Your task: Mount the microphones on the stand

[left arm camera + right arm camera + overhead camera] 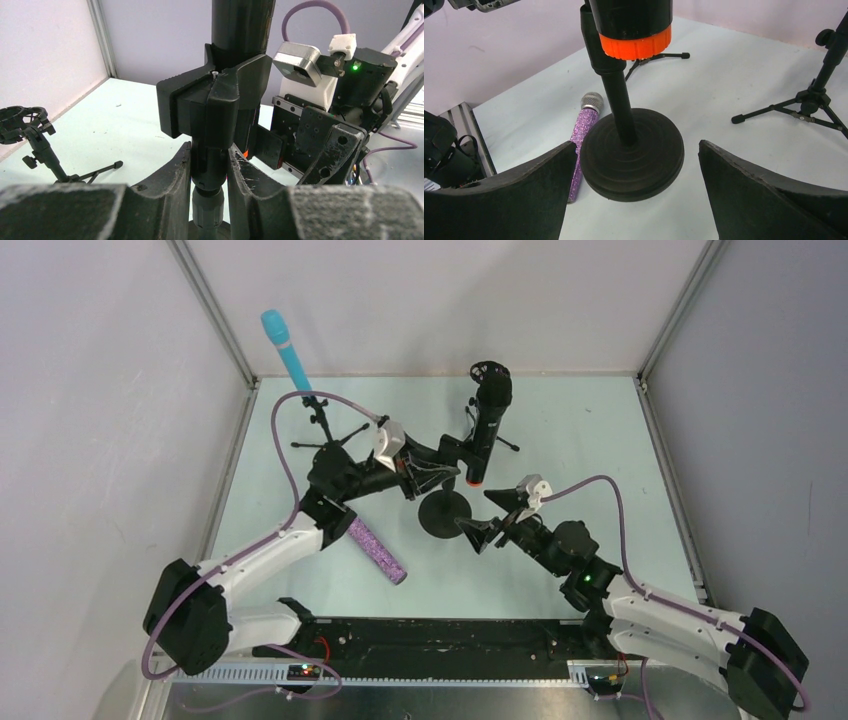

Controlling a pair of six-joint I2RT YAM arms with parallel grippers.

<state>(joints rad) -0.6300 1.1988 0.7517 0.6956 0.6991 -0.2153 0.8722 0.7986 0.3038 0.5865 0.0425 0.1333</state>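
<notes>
Left fingers [210, 167] clenched on the post of the black round-base stand [634, 160], just under its clip; reads as steadying it. Black stick mic w/ orange end [636, 42] sits upright in that clip and looks seated. Turquoise stick mic [284, 348] is up on the far-left tripod stand [322, 425]. Right fingers [485, 517] released, spread wide, raised well above the base on its right, holding nothing.

Left to do, by my read: purple glitter mic w/ silver mesh head [583, 135]. It lies flat on the desk [450, 580], just beside the base on its near-left.
- Long axis: diagonal, far-left to near-right in top view. Left forearm passes over its far end.
- From right fingers: across the base, to the left.
- Empty shock-mount tripod [25, 125] stands on the far side.
- Left arm is nearer but busy; right is free. I'd reach round the base w/ right, fingers set across the axis.
</notes>
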